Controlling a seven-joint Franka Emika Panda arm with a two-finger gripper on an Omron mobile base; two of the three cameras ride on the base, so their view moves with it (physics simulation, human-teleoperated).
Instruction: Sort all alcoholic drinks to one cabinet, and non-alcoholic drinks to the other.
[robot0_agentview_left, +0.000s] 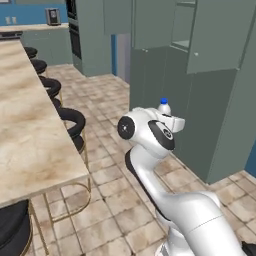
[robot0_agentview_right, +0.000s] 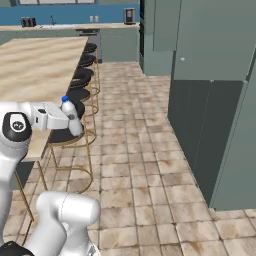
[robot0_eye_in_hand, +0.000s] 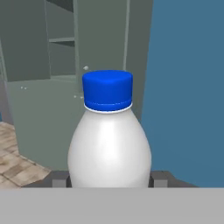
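White plastic bottle (robot0_eye_in_hand: 109, 148), blue cap: standing upright between the fingers of the gripper (robot0_agentview_right: 70, 120), which is clasping its body, being held aloft above the tiled floor (robot0_agentview_right: 140, 145), facing grey-green cabinets (robot0_agentview_left: 200, 90).

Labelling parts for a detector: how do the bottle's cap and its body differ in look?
The blue cap is a short, straight-sided cylinder; the white body below it is taller and swells wide from a narrow neck. The cap is saturated blue, the body plain white. Both are smooth, opaque and upright, held in the tool.
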